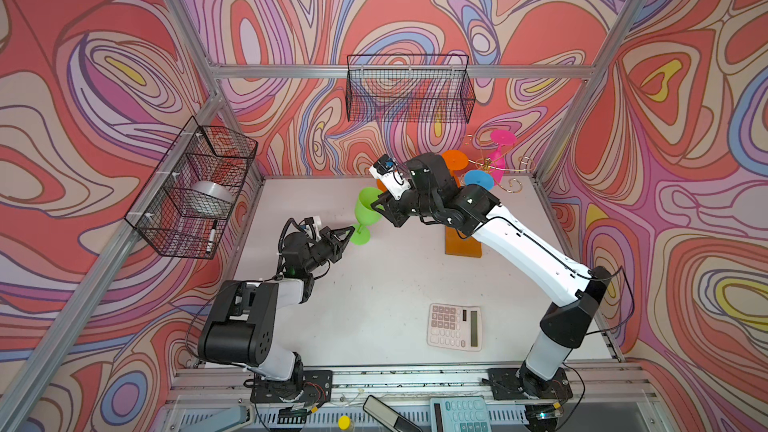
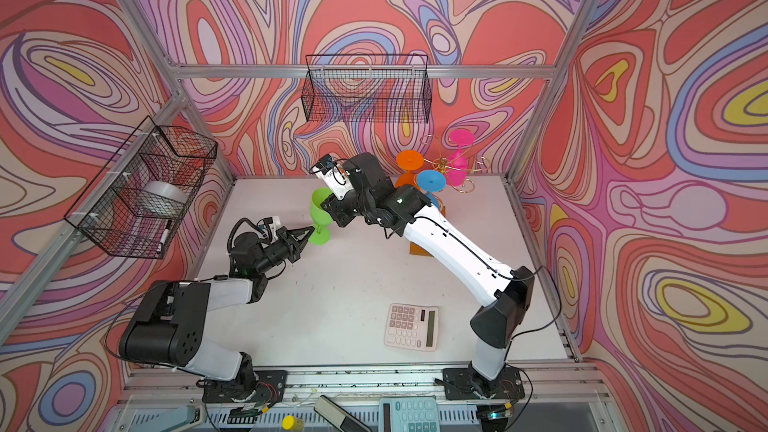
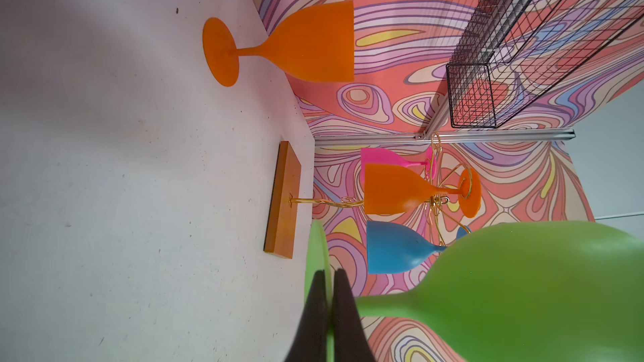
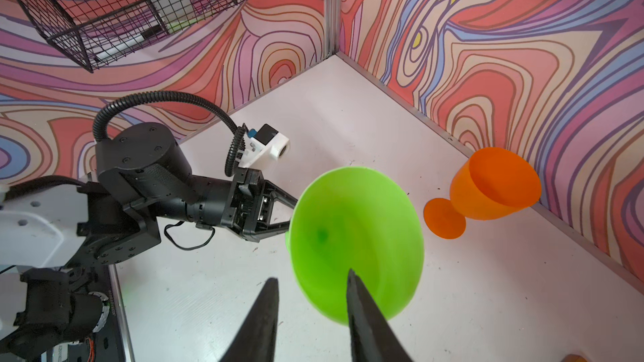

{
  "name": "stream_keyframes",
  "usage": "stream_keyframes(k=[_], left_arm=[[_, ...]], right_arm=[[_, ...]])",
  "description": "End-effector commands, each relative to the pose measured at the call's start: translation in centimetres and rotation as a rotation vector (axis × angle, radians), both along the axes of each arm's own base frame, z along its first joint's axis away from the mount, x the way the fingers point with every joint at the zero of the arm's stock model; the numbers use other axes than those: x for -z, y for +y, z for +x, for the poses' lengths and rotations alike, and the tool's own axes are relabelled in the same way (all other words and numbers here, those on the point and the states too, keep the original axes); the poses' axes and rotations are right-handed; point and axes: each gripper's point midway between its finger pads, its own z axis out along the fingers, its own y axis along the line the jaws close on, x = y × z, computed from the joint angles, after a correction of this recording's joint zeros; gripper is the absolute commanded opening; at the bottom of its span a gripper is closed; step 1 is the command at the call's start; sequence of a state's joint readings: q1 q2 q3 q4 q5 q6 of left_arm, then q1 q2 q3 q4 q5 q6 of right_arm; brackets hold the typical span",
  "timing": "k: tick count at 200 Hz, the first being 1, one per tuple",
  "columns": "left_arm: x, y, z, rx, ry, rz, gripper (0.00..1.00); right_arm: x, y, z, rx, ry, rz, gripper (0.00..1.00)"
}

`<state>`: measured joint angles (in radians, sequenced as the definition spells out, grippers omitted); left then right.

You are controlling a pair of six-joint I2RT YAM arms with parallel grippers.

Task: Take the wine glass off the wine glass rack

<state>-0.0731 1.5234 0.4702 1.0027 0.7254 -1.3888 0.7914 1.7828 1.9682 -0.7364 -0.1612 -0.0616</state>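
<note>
- In a top view, the green wine glass (image 1: 368, 209) is off the wine glass rack (image 1: 484, 166) and well apart from it. The rack stands at about 2 o'clock from the glass, near the back wall.
- In the same view, the left gripper (image 1: 348, 234) meets the glass at its foot, and the bowl leans away toward 1 o'clock. The right gripper (image 1: 380, 207) is at the bowl's 3 o'clock side.
- In a top view, the green wine glass (image 2: 320, 205) again sits between the left gripper (image 2: 309, 233) and the right gripper (image 2: 330, 205).
- Left wrist view: the left gripper (image 3: 329, 273) is closed tight on the edge of the flat foot of the green wine glass (image 3: 522, 290). The wine glass rack (image 3: 284, 200) lies beyond, not touching the glass.
- Right wrist view: the right gripper (image 4: 312, 275) is partly open and straddles the bowl rim of the green wine glass (image 4: 355, 238). One finger lies over the mouth. The other is outside with a visible gap, so nothing is clamped.
</note>
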Motion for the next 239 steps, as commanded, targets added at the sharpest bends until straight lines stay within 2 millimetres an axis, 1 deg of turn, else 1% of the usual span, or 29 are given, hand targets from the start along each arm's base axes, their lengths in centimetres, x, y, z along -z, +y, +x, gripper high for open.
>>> stream_keyframes(k=[1,25,67,89,134,156,176,207,239], left_arm=[[-0.1,-0.1,0.1,0.002,-0.018,0.038,0.0],[0.2,0.0,0.1,-0.001,-0.013,0.039,0.0],[0.4,0.0,0.2,0.0,-0.011,0.028,0.0],[0.3,-0.1,0.2,0.0,-0.013,0.02,0.0],[0.1,0.0,0.2,-0.005,-0.023,0.013,0.0],[0.2,0.0,0.2,-0.006,-0.023,0.013,0.0],[0.2,0.0,0.2,-0.006,-0.022,0.013,0.0],[0.2,0.0,0.2,-0.006,-0.026,0.012,0.0],[0.3,0.0,0.2,-0.005,-0.022,0.011,0.0]], right_arm=[[1.2,1.2,-0.5,-0.052,0.025,-0.029,0.33],[1.2,1.9,-1.0,-0.083,0.04,-0.022,0.31],[2.3,2.4,-1.5,-0.099,0.064,-0.044,0.28],[2.8,2.5,-1.3,-0.1,0.072,-0.059,0.27],[2.9,2.6,-0.8,-0.088,0.062,-0.072,0.25],[2.7,2.2,-0.2,-0.049,0.034,-0.082,0.26],[2.3,1.8,0.1,-0.026,0.013,-0.086,0.31],[2.5,1.6,0.2,-0.02,0.008,-0.097,0.32],[1.3,1.1,0.4,0.001,-0.037,-0.081,0.32]])
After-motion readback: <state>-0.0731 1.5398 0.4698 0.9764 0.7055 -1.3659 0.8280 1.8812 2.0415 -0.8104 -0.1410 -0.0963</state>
